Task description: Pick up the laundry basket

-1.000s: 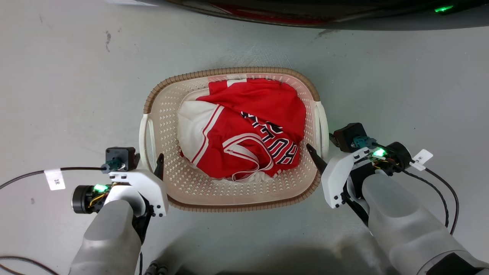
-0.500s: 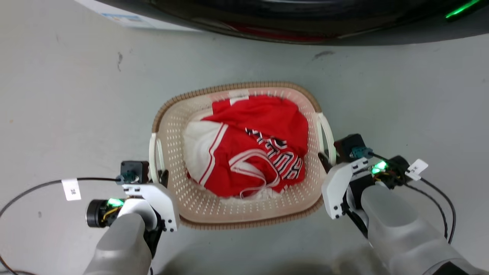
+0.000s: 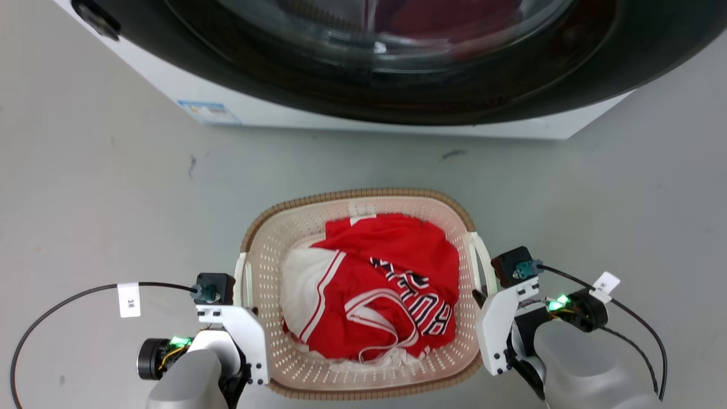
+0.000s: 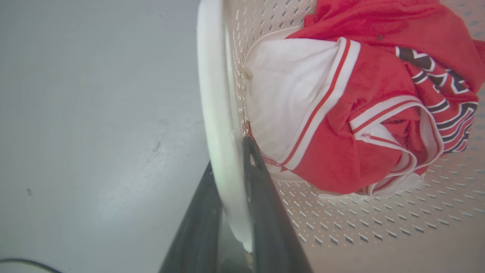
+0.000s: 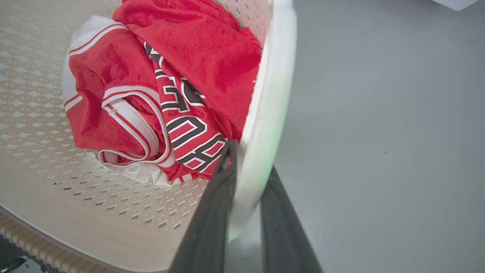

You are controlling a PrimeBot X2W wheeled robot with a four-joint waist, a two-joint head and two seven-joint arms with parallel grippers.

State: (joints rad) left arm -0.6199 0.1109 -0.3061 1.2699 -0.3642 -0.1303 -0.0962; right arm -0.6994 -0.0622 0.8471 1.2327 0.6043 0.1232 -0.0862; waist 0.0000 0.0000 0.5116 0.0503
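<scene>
Left tool (image 4: 229,155) clamped on left handle (image 4: 218,113), right tool (image 5: 252,157) on right handle (image 5: 265,113); laundry basket (image 3: 363,196) between them.
Left cable tag (image 3: 129,300) reads "3" plus one character; jersey (image 3: 392,267) lettering folded, "HOU" legible; washing machine (image 3: 539,128) sticker (image 3: 209,112) too small to read. One finger inside, one outside each handle; forearms cut off at head view's bottom edge.

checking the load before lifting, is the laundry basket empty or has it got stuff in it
Not empty: the laundry basket holds a crumpled red and white jersey, with bare perforated floor around it.
</scene>
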